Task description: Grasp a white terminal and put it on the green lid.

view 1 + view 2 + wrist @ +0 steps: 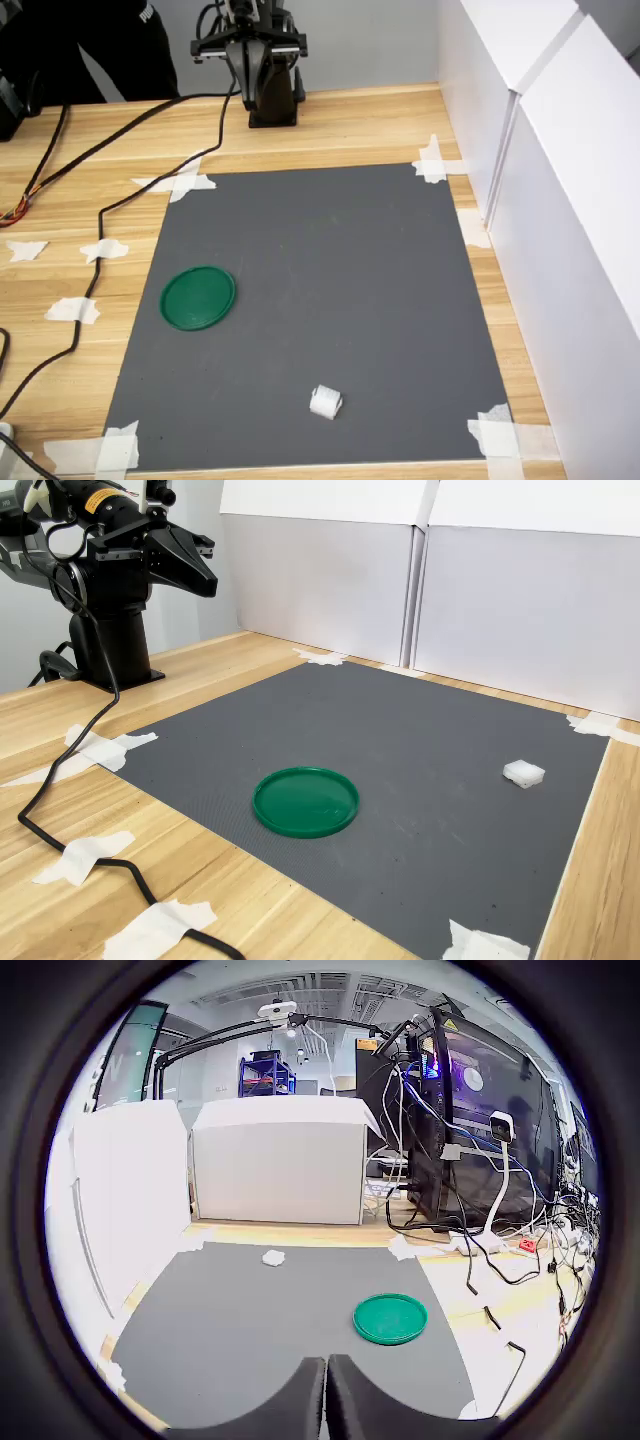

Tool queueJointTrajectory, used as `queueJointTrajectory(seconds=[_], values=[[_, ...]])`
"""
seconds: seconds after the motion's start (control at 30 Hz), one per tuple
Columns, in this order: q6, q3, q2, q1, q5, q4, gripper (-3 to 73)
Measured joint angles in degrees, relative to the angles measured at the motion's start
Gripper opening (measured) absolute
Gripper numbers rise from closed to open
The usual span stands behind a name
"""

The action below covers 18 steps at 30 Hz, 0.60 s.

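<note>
The white terminal (326,402) sits alone on the grey mat (330,300), low in the first exterior view at about 6 o'clock from the mat's middle, with bare mat all around it. The green lid (198,297) lies flat on the same mat, well apart from the terminal, at roughly 10 o'clock from it in that view. My end effector (205,568) is parked high beside the arm's base (272,100), beyond the mat's far edge, holding nothing; in the wrist view its jaws look pressed together with only a thin seam between them.

The step in hand is the reach, I judge. I'd open the jaws before descending, come straight down over the terminal with the fingers straddling its flatter sides, and close gently: a piece this small could tip or squirt out if I catch it off-centre.

The wrist view shows the terminal (273,1257) far ahead at about 10 o'clock from the lid (390,1318), and shows the jaw seam, which neither exterior view makes clear. The second exterior view shows the terminal's (523,773) blocky height and the lid's (305,801) raised rim. The first exterior view alone gives the plan layout, plus the black cable (100,215) on the wooden surface (90,150), off the mat.
</note>
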Motion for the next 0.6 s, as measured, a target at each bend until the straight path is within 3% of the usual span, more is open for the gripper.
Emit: queueJointTrajectory(seconds=[0.2,0.6], values=[[0.0,-1.3,3.3,0.0,0.1,0.0,-1.6],[0.0,-14.9,26.1,0.0,-0.1,0.0,-1.6]])
